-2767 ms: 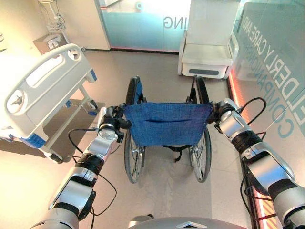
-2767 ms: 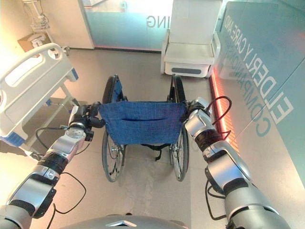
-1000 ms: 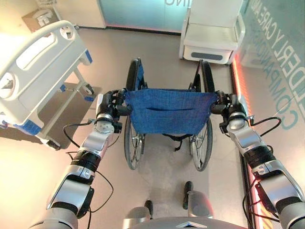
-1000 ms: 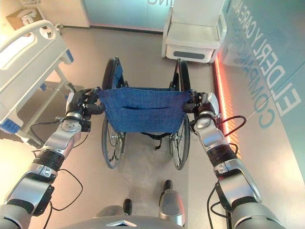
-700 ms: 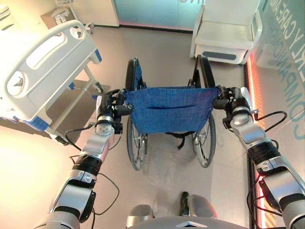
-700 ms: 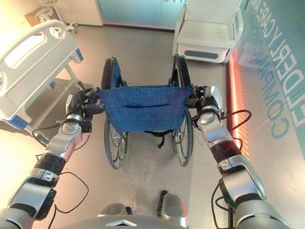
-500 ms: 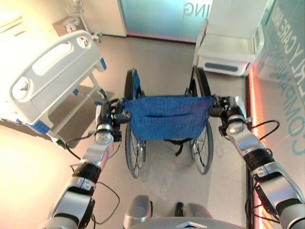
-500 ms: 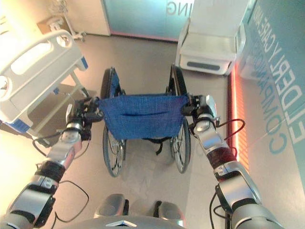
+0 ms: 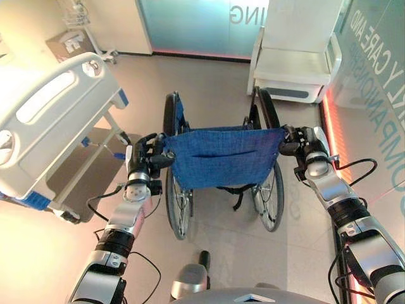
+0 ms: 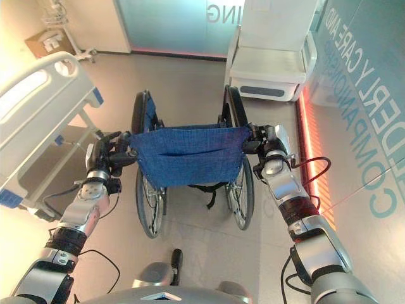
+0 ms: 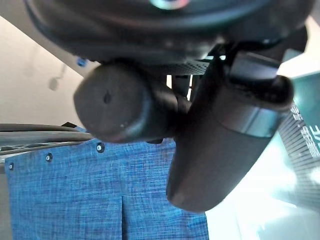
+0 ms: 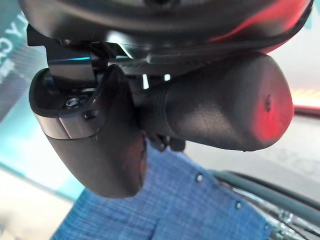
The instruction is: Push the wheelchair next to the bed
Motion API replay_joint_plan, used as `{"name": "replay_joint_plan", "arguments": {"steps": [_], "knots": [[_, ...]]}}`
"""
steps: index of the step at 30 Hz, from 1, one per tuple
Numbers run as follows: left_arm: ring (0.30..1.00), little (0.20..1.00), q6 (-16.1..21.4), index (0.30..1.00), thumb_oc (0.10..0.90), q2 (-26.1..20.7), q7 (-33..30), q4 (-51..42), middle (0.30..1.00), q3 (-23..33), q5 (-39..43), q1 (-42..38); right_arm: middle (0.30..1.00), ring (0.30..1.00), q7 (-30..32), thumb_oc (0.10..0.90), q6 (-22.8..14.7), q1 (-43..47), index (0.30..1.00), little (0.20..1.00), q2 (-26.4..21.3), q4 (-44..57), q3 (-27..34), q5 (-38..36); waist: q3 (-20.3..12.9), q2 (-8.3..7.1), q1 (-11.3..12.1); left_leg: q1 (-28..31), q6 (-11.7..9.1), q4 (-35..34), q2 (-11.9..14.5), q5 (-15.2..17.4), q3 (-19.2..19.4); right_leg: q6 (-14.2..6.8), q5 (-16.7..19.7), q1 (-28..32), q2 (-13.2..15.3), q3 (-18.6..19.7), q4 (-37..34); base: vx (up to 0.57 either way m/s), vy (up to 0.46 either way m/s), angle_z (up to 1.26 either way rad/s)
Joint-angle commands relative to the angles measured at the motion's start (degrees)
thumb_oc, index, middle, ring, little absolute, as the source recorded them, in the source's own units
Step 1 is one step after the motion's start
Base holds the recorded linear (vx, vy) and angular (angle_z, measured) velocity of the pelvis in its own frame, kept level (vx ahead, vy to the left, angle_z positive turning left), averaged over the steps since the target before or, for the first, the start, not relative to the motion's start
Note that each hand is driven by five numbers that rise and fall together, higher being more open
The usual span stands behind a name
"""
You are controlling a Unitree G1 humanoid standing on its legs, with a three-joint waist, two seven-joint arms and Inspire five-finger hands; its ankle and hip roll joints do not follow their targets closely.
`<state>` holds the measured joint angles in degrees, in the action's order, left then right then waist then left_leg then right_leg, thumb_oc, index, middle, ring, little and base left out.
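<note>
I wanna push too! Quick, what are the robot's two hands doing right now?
Left hand: shut on the wheelchair's left push handle.
Right hand: shut on the right push handle.

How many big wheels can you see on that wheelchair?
2. One big wheel stands on the wheelchair's left, toward the bed; the other on its right. Smaller front wheels may be hidden behind the blue backrest.

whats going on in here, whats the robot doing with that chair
The robot stands behind a wheelchair with a blue fabric back, its left hand and right hand each curled round a push handle. The bed lies ahead on its left, apart from the wheelchair. A white armchair stands further ahead.
</note>
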<state>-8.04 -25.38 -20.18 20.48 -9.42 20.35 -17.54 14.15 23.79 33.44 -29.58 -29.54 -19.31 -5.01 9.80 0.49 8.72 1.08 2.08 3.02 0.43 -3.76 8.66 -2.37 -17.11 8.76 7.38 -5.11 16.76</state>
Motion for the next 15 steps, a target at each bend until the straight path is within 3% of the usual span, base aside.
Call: {"name": "replay_joint_plan", "arguments": {"steps": [1, 3, 4, 7, 8, 9, 11, 13, 15], "knots": [[0.300, 0.300, 0.2, 0.300, 0.400, -7.3, 7.8, 2.1, 0.300, -0.4, -6.8, -2.1, 0.300, 0.300, -10.6, 0.400, -3.5, -4.6, 0.300, 0.300, -1.8, -1.3, -2.4, -4.0, -3.2, -1.24, -0.9, -6.9, -0.6, 2.9, -2.5, 1.6, -2.6, -4.8, 13.3, 4.7, 1.5, -6.0, 7.3, 0.39, 0.135, -0.33], [0.300, 0.300, 0.0, 0.300, 0.400, -8.1, 8.3, 1.6, 0.300, -1.4, -7.3, -2.9, 0.300, 0.300, -10.6, 0.400, -3.6, -4.9, 0.300, 0.300, -1.6, -1.7, -1.5, -4.8, -3.6, -1.55, -0.4, -7.2, 0.5, 3.2, -4.1, 2.4, -3.2, -5.0, 15.5, 4.2, 1.9, -6.1, 11.0, 0.40, 0.128, -0.07], [0.300, 0.300, -0.5, 0.300, 0.400, -8.5, 7.8, 1.2, 0.300, -2.1, -7.4, -3.4, 0.300, 0.300, -10.8, 0.400, -4.0, -5.7, 0.300, 0.300, -1.4, -1.9, -1.1, -5.9, -3.7, -1.75, -0.4, -6.3, 1.2, 3.2, -5.3, 2.8, -3.6, -5.2, 19.2, 1.8, 2.1, -6.6, 13.9, 0.35, 0.106, 0.00], [0.300, 0.300, -0.6, 0.300, 0.400, -8.4, 7.0, 1.5, 0.300, -2.5, -7.1, -3.5, 0.300, 0.300, -10.9, 0.400, -4.1, -5.7, 0.300, 0.300, -1.0, -1.8, -1.5, -6.2, -3.5, -1.76, -0.8, -5.3, 1.2, 3.2, -5.6, 3.2, -3.2, -5.1, 20.3, -0.7, 2.2, -6.3, 12.7, 0.31, 0.060, 0.01], [0.300, 0.300, -0.4, 0.300, 0.400, -8.1, 5.9, 2.5, 0.300, -2.8, -7.1, -3.9, 0.300, 0.300, -11.0, 0.400, -4.3, -5.4, 0.300, 0.300, -0.5, -1.7, -2.3, -6.0, -2.9, -1.04, -2.0, -3.7, 0.9, 3.0, -5.1, 3.5, -2.5, -4.3, 19.2, -4.9, 1.1, -6.5, 8.9, 0.39, 0.015, -0.09], [0.300, 0.300, -0.2, 0.300, 0.400, -7.9, 5.2, 3.4, 0.300, -3.0, -6.7, -4.6, 0.300, 0.300, -11.1, 0.400, -4.4, -4.9, 0.300, 0.300, -0.3, -1.7, -3.0, -5.5, -2.4, -0.43, -3.3, -1.1, 0.8, 2.3, -4.9, 4.1, -2.5, -3.9, 20.4, -10.0, 0.6, -6.9, 6.0, 0.47, -0.008, -0.15], [0.300, 0.300, 0.7, 0.300, 0.400, -7.9, 6.0, 5.9, 0.300, -3.2, -6.1, -6.7, 0.300, 0.300, -10.5, 0.400, -4.0, -3.6, 0.300, 0.300, -0.1, -2.6, -4.0, -5.4, -1.2, -0.79, -5.5, 2.6, 0.9, 1.8, -6.0, 6.6, -3.4, -4.2, 23.7, -15.6, 0.3, -6.4, -1.9, 0.46, -0.092, -0.30], [0.300, 0.300, 0.9, 0.300, 0.400, -7.9, 6.9, 7.3, 0.300, -3.9, -5.5, -8.6, 0.300, 0.300, -10.0, 0.400, -3.4, -3.0, 0.300, 0.300, -0.4, -3.3, -4.2, -5.8, -0.8, -1.78, -6.9, 4.1, 0.9, 2.6, -7.3, 9.0, -4.3, -5.1, 27.0, -18.1, 0.9, -5.6, -8.7, 0.54, -0.172, 0.38], [0.300, 0.300, 1.6, 0.300, 0.400, -7.8, 7.6, 10.2, 0.300, -6.2, -4.3, -12.2, 0.300, 0.300, -9.4, 0.400, -1.8, -1.5, 0.300, 0.300, -1.4, -3.9, -4.2, -6.9, -0.5, -1.90, -8.9, 5.4, 1.1, 5.3, -7.8, 12.7, -7.0, -5.4, 27.6, -19.4, 0.7, -3.5, -16.8, 0.59, -0.245, 1.02]]}}
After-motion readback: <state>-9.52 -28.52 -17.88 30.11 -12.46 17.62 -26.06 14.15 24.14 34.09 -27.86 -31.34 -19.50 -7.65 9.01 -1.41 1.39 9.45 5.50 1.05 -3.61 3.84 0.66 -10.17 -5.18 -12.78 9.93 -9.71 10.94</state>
